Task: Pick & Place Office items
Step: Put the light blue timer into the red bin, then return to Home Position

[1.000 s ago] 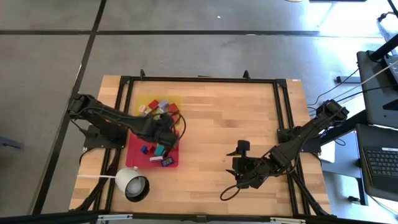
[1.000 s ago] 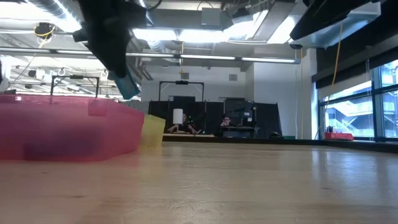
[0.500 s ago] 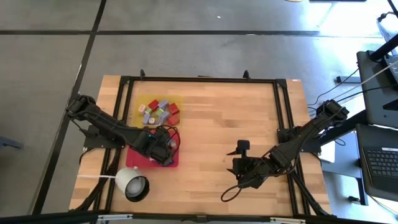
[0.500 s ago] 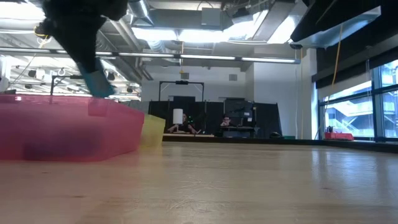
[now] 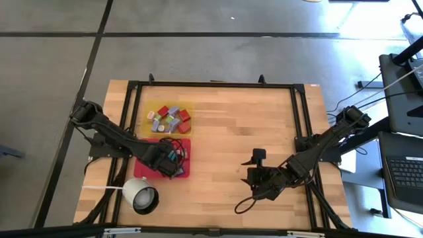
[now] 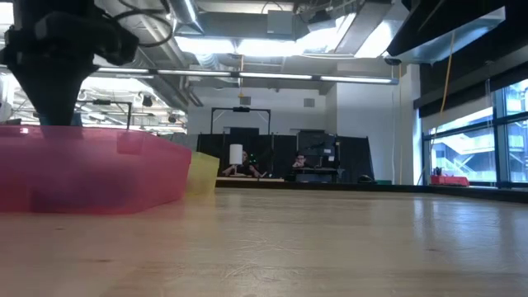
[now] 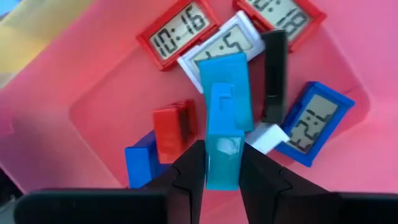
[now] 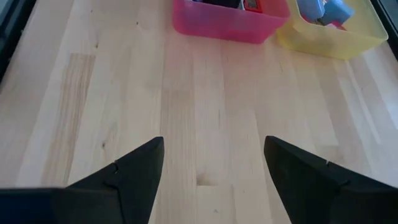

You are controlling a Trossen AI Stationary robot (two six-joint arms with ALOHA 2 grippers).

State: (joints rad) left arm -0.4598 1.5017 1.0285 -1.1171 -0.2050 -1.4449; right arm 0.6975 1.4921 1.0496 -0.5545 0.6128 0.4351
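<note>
Left wrist view shows the left pincer (image 7: 214,171) clamped on a teal clock (image 7: 224,140) over the red tray (image 7: 112,81), while the right pincer (image 8: 214,162), apparently open, hovers above the bare desk (image 8: 205,112).

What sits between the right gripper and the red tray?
Only bare wooden table between the right gripper and the red tray, per the right wrist view.

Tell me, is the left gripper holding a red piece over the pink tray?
No, the left gripper is shut on a teal piece.
</note>
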